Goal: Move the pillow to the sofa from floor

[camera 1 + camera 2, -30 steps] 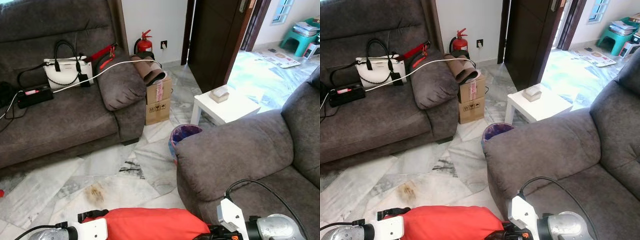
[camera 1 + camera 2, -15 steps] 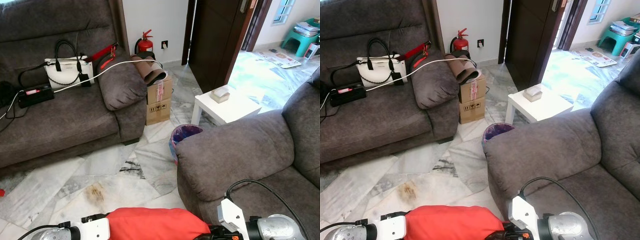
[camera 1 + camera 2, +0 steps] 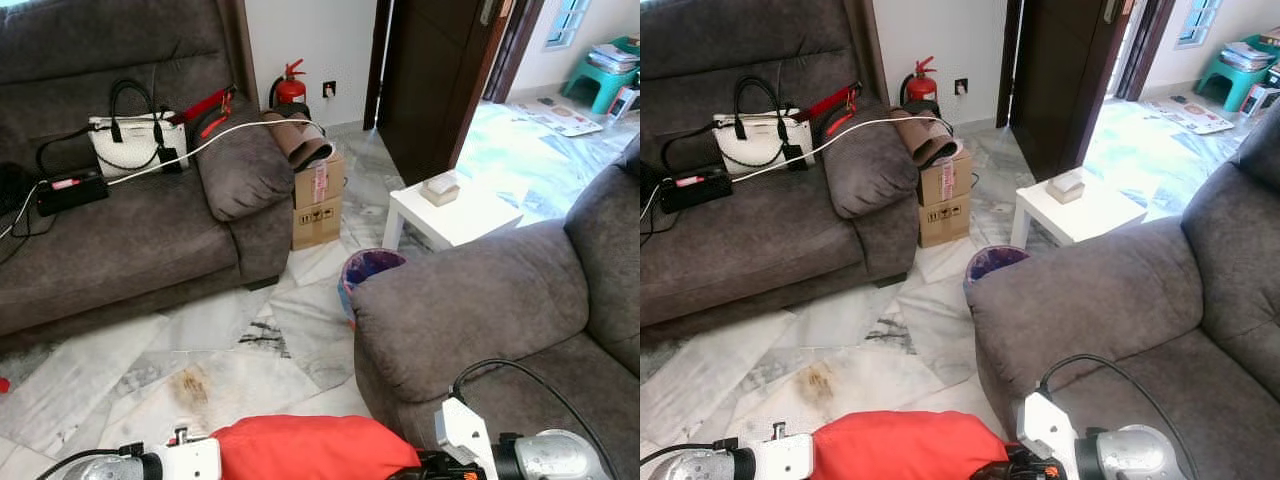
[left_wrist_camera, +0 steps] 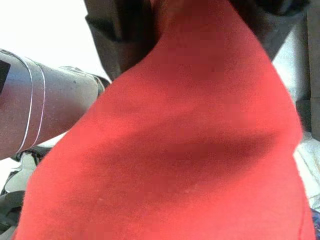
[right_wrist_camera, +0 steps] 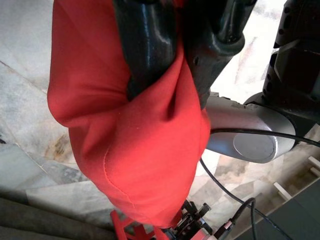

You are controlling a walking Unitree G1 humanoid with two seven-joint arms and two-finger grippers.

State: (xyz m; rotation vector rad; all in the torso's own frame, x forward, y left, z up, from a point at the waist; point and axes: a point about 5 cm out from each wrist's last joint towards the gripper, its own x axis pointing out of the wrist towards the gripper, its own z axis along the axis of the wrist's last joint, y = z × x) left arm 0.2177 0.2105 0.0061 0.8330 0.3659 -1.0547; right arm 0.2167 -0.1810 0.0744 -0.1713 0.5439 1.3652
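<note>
Grey sofas (image 3: 130,240) flank the marble floor (image 3: 230,350), and at bottom centre the red pillow (image 3: 310,450) hangs pinched between the right claw (image 5: 170,70) and left claw (image 4: 190,25), both clamped on cloth; a shallow grip could slip.
</note>
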